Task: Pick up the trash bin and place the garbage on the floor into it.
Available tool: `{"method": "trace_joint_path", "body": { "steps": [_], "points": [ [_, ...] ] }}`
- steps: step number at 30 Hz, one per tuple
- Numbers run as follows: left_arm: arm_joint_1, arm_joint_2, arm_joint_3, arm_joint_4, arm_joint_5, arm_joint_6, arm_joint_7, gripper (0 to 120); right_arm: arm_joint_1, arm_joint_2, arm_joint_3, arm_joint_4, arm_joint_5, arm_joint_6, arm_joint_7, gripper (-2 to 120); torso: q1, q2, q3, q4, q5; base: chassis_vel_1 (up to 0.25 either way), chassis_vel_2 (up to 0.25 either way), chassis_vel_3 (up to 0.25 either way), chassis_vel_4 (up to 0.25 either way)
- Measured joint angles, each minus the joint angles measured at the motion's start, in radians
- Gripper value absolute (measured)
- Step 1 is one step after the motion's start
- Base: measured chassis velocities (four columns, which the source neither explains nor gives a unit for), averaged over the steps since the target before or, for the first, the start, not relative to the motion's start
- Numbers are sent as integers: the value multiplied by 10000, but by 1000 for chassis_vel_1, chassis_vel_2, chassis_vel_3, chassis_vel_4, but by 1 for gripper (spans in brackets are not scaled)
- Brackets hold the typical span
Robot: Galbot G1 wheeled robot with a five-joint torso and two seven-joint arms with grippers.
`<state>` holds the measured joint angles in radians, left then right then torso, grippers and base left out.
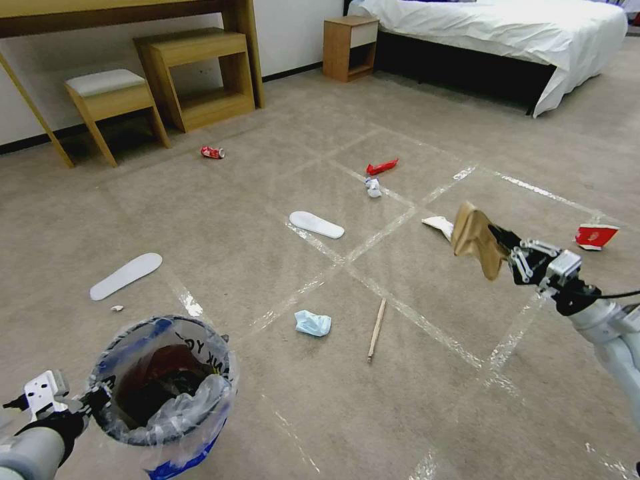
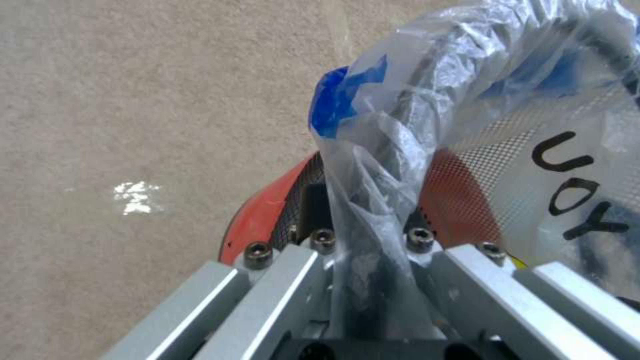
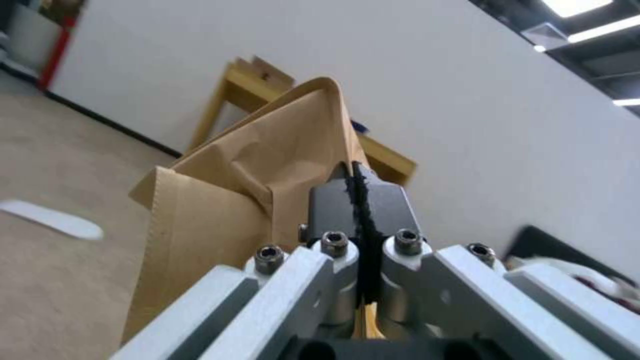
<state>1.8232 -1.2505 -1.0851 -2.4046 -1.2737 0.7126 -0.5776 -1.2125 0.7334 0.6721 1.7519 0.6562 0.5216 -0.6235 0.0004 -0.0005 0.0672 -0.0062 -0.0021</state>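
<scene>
Your right gripper [image 1: 501,241], pinched shut on the crumpled brown paper bag [image 1: 475,239], holds it high above the taped beige carpet [image 1: 280,393]. Carry it across over the plastic-lined red-and-blue bin [image 1: 163,390], clamped at its rim by your left gripper [image 1: 93,403], before releasing.

We cannot make out what lies in the dark inside of the trash bin [image 1: 163,387]; its crinkled bag hides the near rim, and the rim and bag hide its base. The left gripper [image 2: 371,240] has its fingertips buried in bunched plastic. A white piece [image 1: 440,225] on the carpet is partly hidden behind the brown paper bag [image 1: 477,241]. A tiny scrap [image 1: 117,308] beside the near slipper [image 1: 126,275] is too small to identify.
</scene>
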Motion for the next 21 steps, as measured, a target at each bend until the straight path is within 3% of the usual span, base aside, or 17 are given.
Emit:
{"method": "trace_joint_path", "body": {
  "steps": [9, 21],
  "points": [
    [-383, 41, 196, 225, 59, 16, 213, 0, 467, -29, -813, 842, 182, -563, 0, 0, 0, 0, 0, -2, 1, 0, 0, 0, 0],
    [-974, 58, 503, 786, 284, 100, 628, 0, 2131, 101, -3644, 1318, 681, -1302, -155, 0, 0, 0, 1, 1, 1, 0, 0, 0, 0]
  ]
}}
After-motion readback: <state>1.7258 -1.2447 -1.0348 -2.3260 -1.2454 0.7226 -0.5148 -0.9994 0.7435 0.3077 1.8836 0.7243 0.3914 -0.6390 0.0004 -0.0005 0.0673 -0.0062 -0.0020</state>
